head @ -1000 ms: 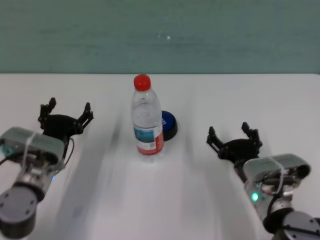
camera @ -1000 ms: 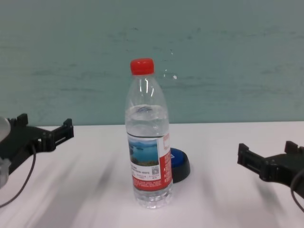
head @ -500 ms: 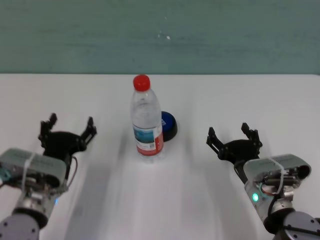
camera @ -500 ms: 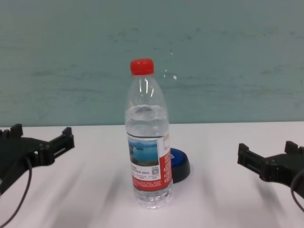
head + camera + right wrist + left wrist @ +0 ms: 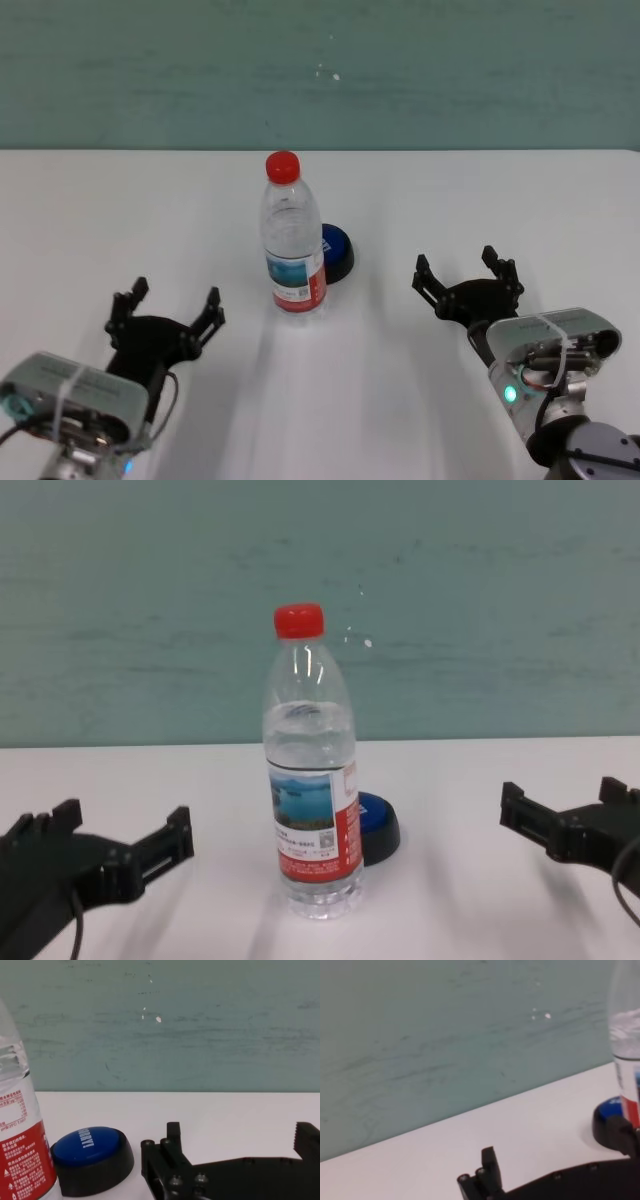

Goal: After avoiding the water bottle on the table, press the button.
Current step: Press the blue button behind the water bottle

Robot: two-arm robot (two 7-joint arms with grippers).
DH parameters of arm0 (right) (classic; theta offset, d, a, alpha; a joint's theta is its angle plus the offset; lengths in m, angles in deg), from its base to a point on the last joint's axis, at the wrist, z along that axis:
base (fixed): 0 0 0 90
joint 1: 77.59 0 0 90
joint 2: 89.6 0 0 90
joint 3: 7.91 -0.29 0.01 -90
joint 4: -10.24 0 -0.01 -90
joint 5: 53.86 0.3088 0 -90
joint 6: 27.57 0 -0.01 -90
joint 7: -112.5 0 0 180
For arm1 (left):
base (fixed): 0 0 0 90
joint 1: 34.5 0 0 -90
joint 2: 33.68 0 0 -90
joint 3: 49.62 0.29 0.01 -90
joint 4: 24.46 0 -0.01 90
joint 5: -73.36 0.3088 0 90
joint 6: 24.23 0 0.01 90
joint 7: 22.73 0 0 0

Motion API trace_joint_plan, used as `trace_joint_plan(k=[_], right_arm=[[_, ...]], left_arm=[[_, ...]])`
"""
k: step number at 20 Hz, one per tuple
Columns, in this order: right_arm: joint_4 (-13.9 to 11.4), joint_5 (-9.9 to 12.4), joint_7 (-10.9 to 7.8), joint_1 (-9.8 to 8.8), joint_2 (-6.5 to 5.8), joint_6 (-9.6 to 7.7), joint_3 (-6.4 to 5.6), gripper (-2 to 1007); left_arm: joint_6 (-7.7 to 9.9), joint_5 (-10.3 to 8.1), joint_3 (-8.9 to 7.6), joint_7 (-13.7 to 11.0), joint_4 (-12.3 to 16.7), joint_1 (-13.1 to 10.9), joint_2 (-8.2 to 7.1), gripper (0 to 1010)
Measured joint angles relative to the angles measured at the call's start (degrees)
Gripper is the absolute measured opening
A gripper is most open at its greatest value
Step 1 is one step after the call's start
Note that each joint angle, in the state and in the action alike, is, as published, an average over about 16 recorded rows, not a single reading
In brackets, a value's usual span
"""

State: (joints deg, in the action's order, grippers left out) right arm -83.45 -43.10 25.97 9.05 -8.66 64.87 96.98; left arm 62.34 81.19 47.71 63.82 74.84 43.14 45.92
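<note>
Partly legible txt on button (image 5: 91,1147).

The water bottle (image 5: 311,790) stands upright on the white bench (image 5: 450,900), between the left pincer (image 5: 110,852) and the right pincer (image 5: 575,830), both spread open. The blue button (image 5: 378,825) sits just behind the bottle, toward the right pincer's side.

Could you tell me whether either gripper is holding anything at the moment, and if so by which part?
Nothing is held. The left gripper and right gripper are both open and empty, apart from the water bottle and the button.
</note>
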Motion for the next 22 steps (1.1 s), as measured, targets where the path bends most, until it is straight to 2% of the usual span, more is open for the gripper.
trace_joint_plan(k=[5,11,17,22], right_arm=[[0.0,0.0,0.0,0.0,0.0,0.0,0.0,1004],[0.0,0.0,0.0,0.0,0.0,0.0,0.0,1004],[0.0,0.0,0.0,0.0,0.0,0.0,0.0,1004],[0.0,0.0,0.0,0.0,0.0,0.0,0.0,1004]], left_arm=[[-1.29,-0.02,0.02,-1.7,1.2,-3.0,-0.4,1000],[-4.43,-0.85,-0.49,-3.4,1.6,-5.1,-1.24,1000],[-6.88,-2.23,-1.23,-4.4,1.2,-5.4,-1.74,1000],[-8.13,-2.9,-1.48,-5.0,0.4,-4.8,-2.03,1000]])
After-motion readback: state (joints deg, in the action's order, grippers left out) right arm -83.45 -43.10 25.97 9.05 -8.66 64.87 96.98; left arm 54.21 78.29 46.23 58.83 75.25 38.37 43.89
